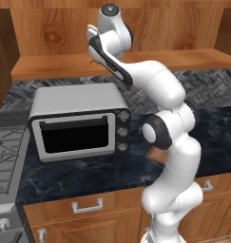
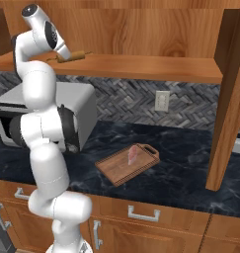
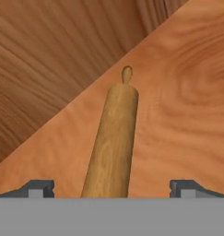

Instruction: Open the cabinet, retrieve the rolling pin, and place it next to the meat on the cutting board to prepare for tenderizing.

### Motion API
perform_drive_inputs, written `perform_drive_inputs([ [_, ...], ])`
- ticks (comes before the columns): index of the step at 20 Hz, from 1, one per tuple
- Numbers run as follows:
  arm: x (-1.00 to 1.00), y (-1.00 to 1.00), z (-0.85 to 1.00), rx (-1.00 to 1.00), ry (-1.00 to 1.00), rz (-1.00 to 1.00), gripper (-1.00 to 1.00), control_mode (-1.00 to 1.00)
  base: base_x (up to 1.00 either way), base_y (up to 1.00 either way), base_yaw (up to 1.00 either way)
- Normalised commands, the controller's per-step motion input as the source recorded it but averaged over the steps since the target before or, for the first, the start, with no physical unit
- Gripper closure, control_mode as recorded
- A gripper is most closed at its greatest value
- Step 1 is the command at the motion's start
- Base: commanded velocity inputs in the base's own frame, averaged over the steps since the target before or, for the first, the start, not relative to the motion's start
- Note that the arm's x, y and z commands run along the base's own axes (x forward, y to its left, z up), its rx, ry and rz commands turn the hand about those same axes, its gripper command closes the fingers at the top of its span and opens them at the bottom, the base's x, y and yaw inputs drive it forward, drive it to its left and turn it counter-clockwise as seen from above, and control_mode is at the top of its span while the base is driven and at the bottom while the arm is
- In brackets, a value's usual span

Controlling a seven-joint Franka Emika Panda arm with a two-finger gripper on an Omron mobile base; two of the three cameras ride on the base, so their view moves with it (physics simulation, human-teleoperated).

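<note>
Heads up, your gripper [image 3: 111,189] is spread wide with nothing in it, one finger on each side of the rolling pin [image 3: 112,138], which lies on the shelf [image 2: 141,66] inside the open cabinet [image 2: 156,29]. It's a round pin on smooth wood, so if you close off-centre or bump it first, I'd bet it rolls toward the back panel or off the shelf edge. Grab near one end and it could tip on the way to the cutting board [image 2: 116,170] beside the meat [image 2: 133,155].

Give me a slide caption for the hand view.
Open claw straddling the rolling pin, which lies on the cabinet shelf pointing toward the back wall.
</note>
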Motion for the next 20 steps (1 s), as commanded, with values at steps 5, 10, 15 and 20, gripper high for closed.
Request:
perform_drive_inputs([
  [5, 0.07, 0.08, -0.12, 0.00, 0.02, 0.00, -1.00, -1.00, 0.00, 0.00, 0.00],
  [10, 0.06, 0.00, -0.14, 0.00, 0.00, 0.00, -1.00, -1.00, 0.00, 0.00, 0.00],
  [15, 0.08, 0.00, -0.15, 0.00, 0.00, 0.00, -1.00, -1.00, 0.00, 0.00, 0.00],
  [20, 0.13, 0.00, -0.12, 0.00, 0.01, 0.00, -1.00, -1.00, 0.00, 0.00, 0.00],
])
